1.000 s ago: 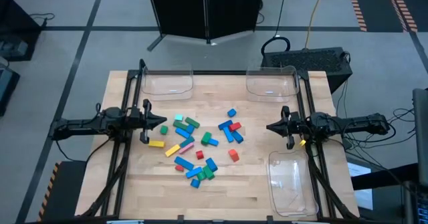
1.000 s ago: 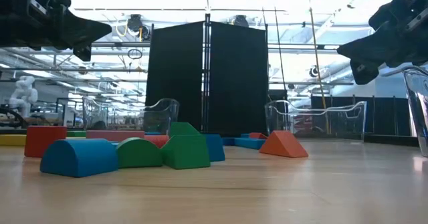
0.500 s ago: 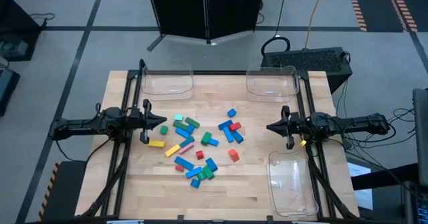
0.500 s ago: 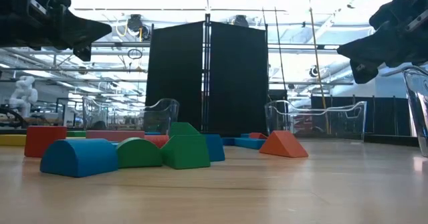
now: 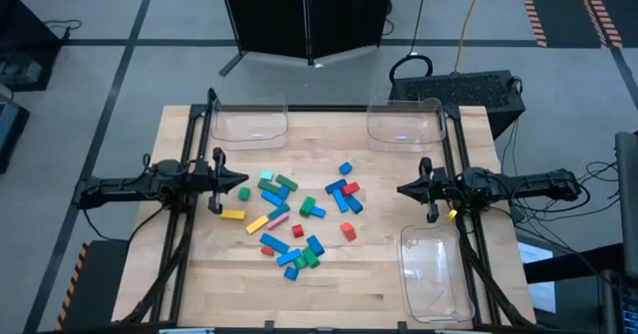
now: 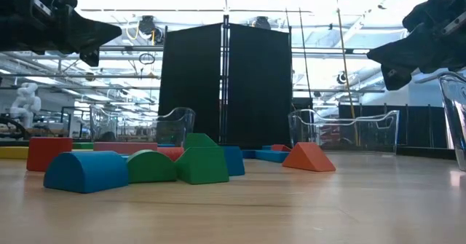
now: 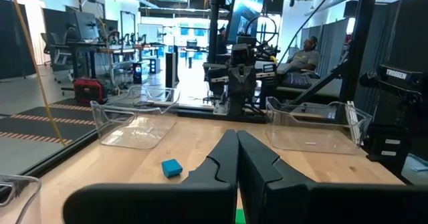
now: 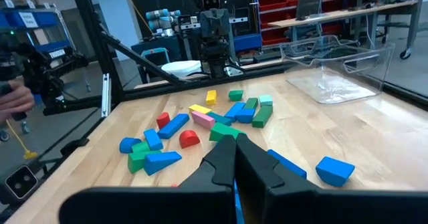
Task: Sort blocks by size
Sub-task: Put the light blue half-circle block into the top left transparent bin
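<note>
**Nothing sorted yet: both arms idle, 3 trays bare**

Nothing has moved since the earlier frames: arms and blocks sit exactly where they did a second ago. The left gripper (image 5: 242,184) hovers above the table's left side, its fingers pressed together and holding nothing. The right gripper (image 5: 403,188) mirrors it on the right side, fingers likewise pressed together and bare.

The blocks (image 5: 299,214) lie scattered in a loose pile on the middle of the wooden table (image 5: 379,284), between the 2 grippers, with mixed sizes and colours jumbled together. By my reading the sort has not begun; every block is left to place.

3 clear trays ring the pile: the far-left tray (image 5: 249,123), the far-right tray (image 5: 404,122) and the near-right tray (image 5: 436,272). All 3 look empty.
</note>
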Robot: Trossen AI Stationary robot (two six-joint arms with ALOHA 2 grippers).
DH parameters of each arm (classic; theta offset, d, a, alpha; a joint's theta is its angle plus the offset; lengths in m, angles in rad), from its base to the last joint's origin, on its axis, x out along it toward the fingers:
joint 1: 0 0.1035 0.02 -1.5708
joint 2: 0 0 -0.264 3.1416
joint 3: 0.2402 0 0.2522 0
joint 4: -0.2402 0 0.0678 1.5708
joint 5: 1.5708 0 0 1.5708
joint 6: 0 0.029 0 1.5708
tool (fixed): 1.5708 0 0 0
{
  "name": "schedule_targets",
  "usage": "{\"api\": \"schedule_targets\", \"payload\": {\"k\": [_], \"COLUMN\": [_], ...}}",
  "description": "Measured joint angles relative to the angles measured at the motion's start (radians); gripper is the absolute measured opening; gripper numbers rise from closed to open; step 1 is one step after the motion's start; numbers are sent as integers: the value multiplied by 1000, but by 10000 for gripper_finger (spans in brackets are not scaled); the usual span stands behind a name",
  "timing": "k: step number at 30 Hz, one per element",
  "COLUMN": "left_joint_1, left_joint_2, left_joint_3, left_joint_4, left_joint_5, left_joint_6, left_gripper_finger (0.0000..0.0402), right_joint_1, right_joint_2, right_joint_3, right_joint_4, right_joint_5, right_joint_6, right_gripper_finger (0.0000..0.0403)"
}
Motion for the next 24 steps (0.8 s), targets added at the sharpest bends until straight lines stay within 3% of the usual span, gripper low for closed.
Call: {"api": "schedule_targets", "payload": {"k": [12, 19, 24], "left_joint_1": [0, 0, 4], "left_joint_2": [0, 0, 1], "left_joint_3": [0, 0, 8], "left_joint_4": [0, 1, -10], "left_joint_5": [-1, -25, -82], "left_joint_6": [80, 80, 76], "left_gripper_finger": [0, 0, 0], "right_joint_1": [0, 0, -1], "right_joint_2": [0, 0, 4], "right_joint_3": [0, -1, 28], "right_joint_4": [6, 132, 167], "right_joint_5": [2, 12, 136], "right_joint_6": [71, -31, -65], "right_gripper_finger": [0, 0, 0]}}
